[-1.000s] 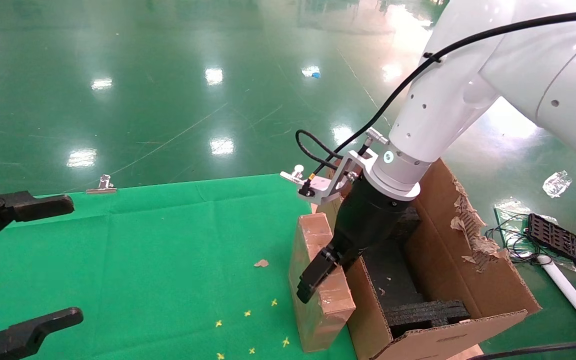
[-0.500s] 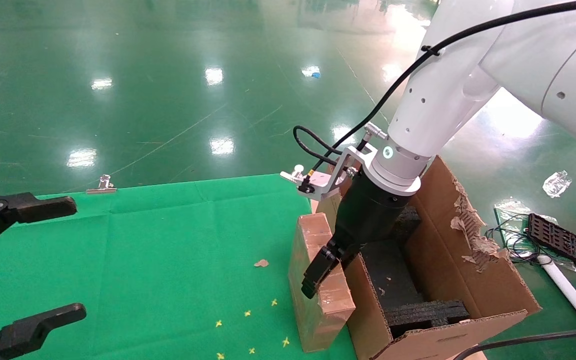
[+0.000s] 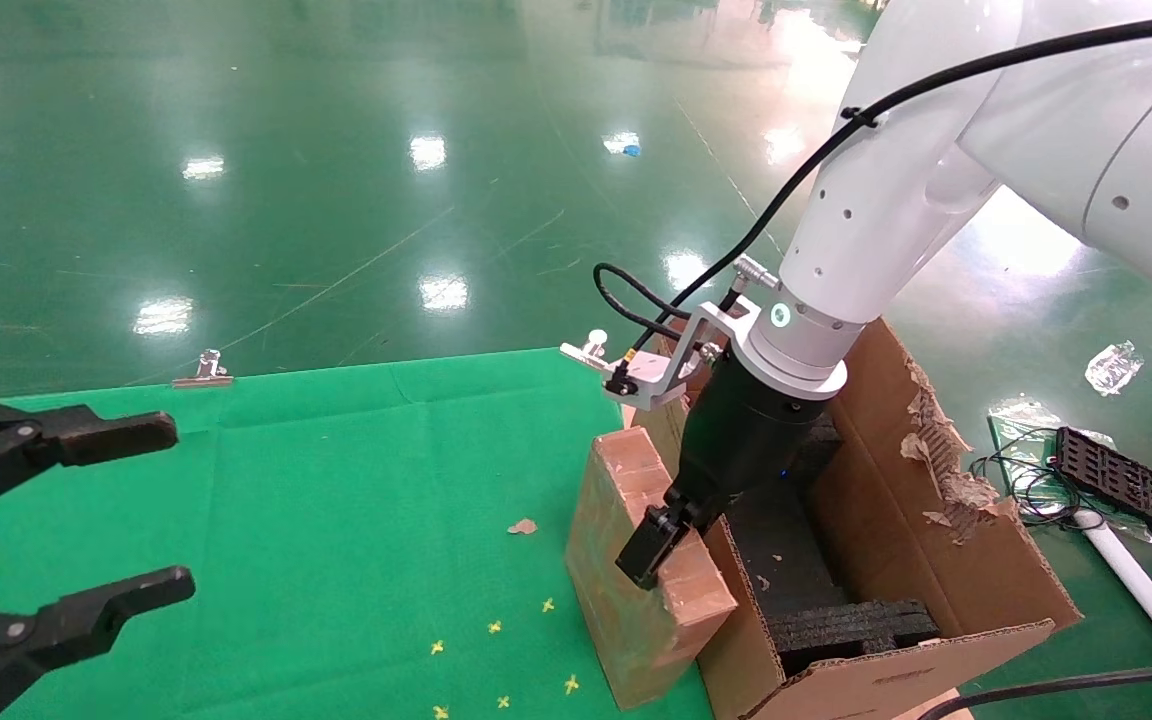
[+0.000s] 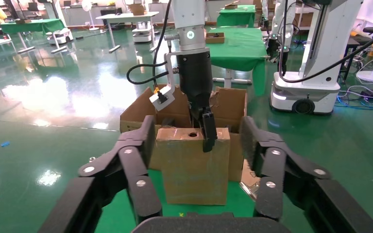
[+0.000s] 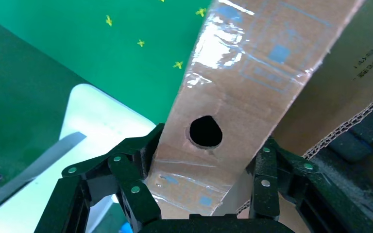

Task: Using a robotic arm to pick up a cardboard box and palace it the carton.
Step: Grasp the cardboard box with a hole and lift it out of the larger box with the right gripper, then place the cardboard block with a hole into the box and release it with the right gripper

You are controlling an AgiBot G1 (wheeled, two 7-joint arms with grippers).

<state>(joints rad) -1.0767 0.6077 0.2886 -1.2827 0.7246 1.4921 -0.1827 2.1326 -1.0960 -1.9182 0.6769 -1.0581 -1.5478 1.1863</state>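
In the head view, I see the right end effector [image 3: 658,545] pinching the cardboard box [image 3: 636,560] across its top edge. The box stands on edge on the green desk [image 3: 336,500], at about four o'clock from the desk's centre, just beside the near-left wall of the carton [image 3: 896,560]; whether they touch I cannot tell. Its long top edge runs from eleven o'clock down to five o'clock, and the broad face looks toward eight o'clock. Against the frame half a second ago, the box top has tipped toward the carton and the whole slab has swung slightly, so more of its broad side shows. The robotic arm [image 3: 876,220] has shifted a little toward the carton. My left end effector [image 3: 66,530] hovers at nine o'clock, fingers spread, and has crept inward since then.

In the left wrist view, the left end effector [image 4: 196,145] frames the scene with its fingers wide apart. The cardboard box [image 4: 192,170] faces me broadside, upright, with the carton [image 4: 233,104] behind it and the right end effector [image 4: 208,138] gripping its top rim.

In the right wrist view, the right end effector [image 5: 199,182] is clamped on the narrow taped edge of the cardboard box [image 5: 252,73], a round hole showing between the fingers.
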